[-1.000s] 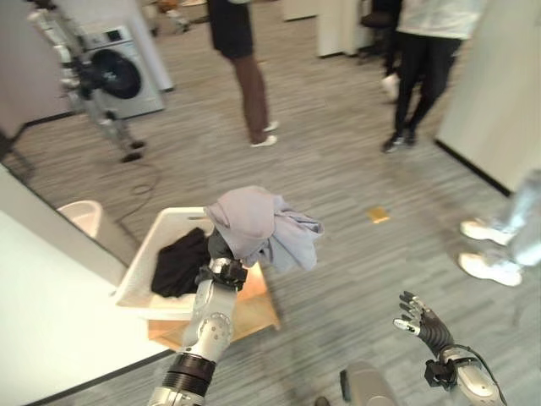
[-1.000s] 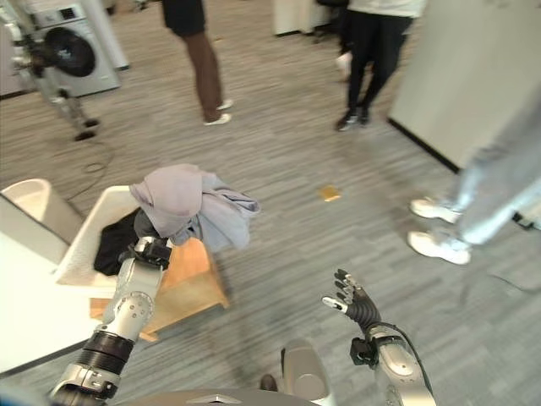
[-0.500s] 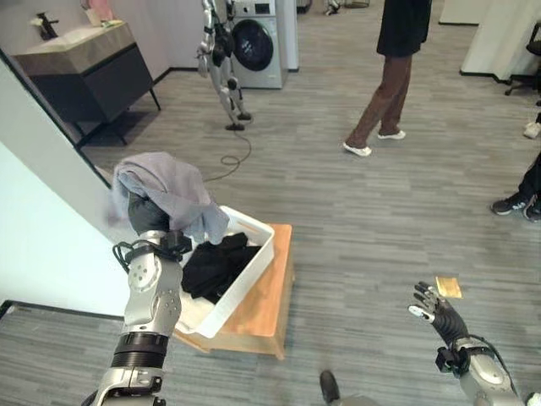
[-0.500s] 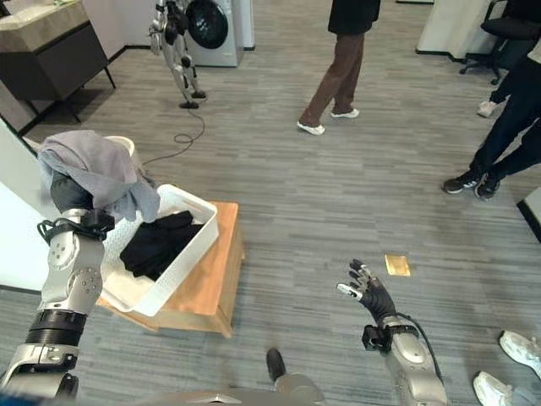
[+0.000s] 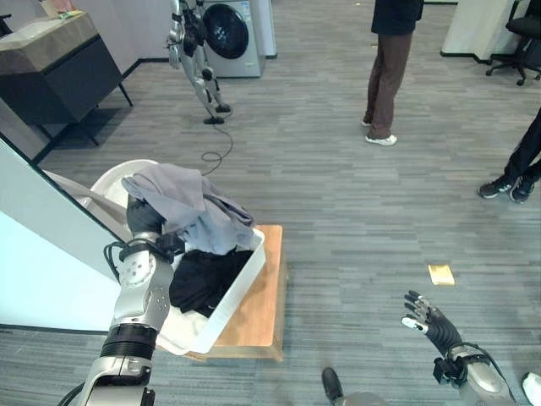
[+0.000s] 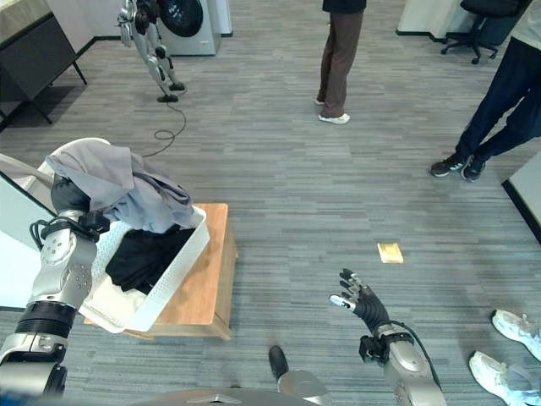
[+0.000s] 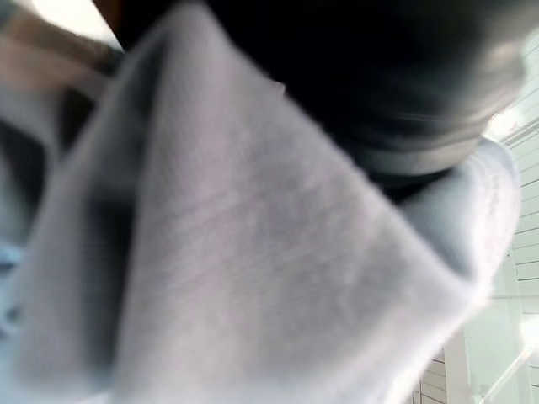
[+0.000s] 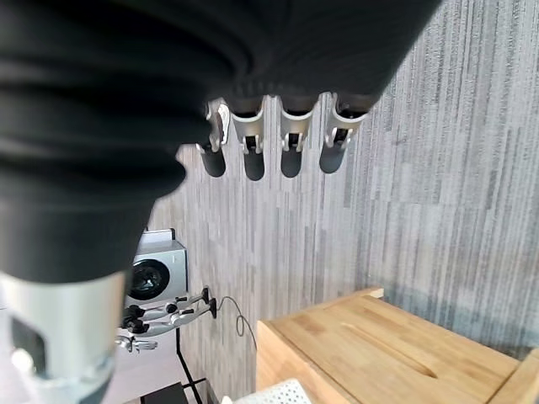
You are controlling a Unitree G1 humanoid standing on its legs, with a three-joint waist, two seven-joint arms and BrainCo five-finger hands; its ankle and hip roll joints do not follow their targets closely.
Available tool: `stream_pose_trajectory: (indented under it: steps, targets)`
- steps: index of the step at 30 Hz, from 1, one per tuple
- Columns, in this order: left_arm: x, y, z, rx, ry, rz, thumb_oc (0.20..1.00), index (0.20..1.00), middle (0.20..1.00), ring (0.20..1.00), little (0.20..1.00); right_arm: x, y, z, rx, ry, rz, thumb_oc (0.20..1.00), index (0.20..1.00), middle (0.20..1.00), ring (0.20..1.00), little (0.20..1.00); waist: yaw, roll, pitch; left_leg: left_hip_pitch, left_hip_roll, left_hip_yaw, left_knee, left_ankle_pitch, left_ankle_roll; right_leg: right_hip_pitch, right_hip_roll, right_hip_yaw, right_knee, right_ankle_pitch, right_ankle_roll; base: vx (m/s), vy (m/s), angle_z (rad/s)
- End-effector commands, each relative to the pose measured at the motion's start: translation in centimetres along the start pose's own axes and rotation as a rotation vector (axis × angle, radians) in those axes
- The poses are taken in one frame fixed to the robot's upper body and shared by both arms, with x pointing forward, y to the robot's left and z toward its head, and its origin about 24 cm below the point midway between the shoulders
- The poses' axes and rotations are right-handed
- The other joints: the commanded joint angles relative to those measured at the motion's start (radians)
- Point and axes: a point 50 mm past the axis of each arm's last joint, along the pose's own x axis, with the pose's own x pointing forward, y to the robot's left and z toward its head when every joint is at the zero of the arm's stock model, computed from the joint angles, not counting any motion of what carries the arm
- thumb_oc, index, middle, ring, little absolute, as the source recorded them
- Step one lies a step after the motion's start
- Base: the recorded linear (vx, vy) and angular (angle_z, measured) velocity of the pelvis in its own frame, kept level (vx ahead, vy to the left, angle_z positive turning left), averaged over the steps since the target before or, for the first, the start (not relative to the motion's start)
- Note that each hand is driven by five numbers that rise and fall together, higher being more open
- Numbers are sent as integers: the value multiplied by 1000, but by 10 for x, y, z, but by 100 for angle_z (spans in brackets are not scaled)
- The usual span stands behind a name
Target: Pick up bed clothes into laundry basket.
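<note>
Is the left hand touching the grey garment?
Touching. In the left eye view the grey garment is draped over the left hand, covering its fingers above the laundry basket.

silver-grey arms; dark ribbed covers; right hand silver fingers, dark tips.

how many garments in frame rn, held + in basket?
2 for sure. A grey garment draped over the left hand, above the white laundry basket; a black garment lying inside it. More may be hidden underneath.
</note>
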Motion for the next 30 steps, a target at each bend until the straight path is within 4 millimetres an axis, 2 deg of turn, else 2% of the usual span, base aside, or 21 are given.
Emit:
stream_pose_trajectory:
  steps: [1,6,10,11,15,16,22,24,27,28,29,30]
  targets:
    - [24,-9,37,-7,-170,16,200,200,200,200,200,-7,-2,17,-38,-71,18,1000,1000,1000,1000,1000,-10,-12,-61,-74,11,-14,7,54,-13,-2,-69,2,93,-107,85,14,18,-4]
    - [17,4,23,23,-131,99,200,200,200,200,200,-10,-1,14,-39,-63,27,1000,1000,1000,1000,1000,-18,-30,-53,-81,19,13,5,43,-17,-14,-63,17,73,-94,88,15,15,-15]
    - [14,17,1,173,-21,108,200,200,200,200,200,-11,-2,16,-44,-69,37,1000,1000,1000,1000,1000,-25,-36,-42,-90,24,34,5,40,-19,-27,-58,30,60,-84,91,-29,15,-25]
    - [19,33,-13,278,89,139,1000,1000,1000,1000,1000,-8,-1,18,-51,-70,56,1000,1000,1000,1000,1000,-33,-41,-28,-104,28,50,5,43,-22,-46,-52,39,56,-74,94,-98,7,-17]
    - [32,65,-16,362,245,250,1000,1000,1000,1000,1000,-4,4,20,-72,-58,107,1000,1000,1000,1000,1000,-62,-53,-15,-125,41,83,5,49,-30,-76,-38,56,46,-54,100,-60,-2,-25]
    - [33,65,-15,362,244,250,1000,1000,1000,1000,1000,-3,4,20,-72,-59,107,1000,1000,1000,1000,1000,-62,-54,-14,-126,41,84,5,49,-30,-78,-37,57,46,-54,100,-31,-2,-22]
    - [40,101,9,523,322,334,1000,1000,1000,1000,1000,-9,3,20,-76,-43,147,1000,1000,1000,1000,1000,-93,-81,-13,-140,55,123,5,46,-36,-105,-24,80,34,-35,111,-5,2,-26]
    - [34,125,20,700,382,376,1000,1000,1000,1000,1000,-10,4,21,-70,-47,159,1000,1000,1000,1000,1000,-101,-90,-14,-134,55,150,5,41,-37,-114,-20,94,32,-23,123,31,31,-38]
    - [25,142,22,895,463,360,1000,1000,1000,1000,1000,-14,2,20,-77,-38,166,1000,1000,1000,1000,1000,-100,-81,-16,-117,51,163,5,32,-38,-103,-25,98,29,-28,127,52,48,-60]
    - [31,132,25,953,407,317,1000,1000,1000,1000,1000,-16,1,18,-87,-32,164,1000,1000,1000,1000,1000,-91,-66,-17,-108,43,153,5,28,-37,-88,-38,87,28,-35,127,45,48,-1]
    - [31,132,25,953,407,317,1000,1000,1000,1000,1000,-16,1,18,-87,-32,164,1000,1000,1000,1000,1000,-91,-66,-17,-107,43,153,5,28,-37,-88,-38,87,27,-35,127,34,23,10]
    - [40,112,28,946,299,264,1000,1000,1000,1000,1000,-17,-2,18,-89,-37,142,1000,1000,1000,1000,1000,-72,-50,-16,-105,35,134,5,27,-35,-79,-50,69,29,-40,125,11,4,28]
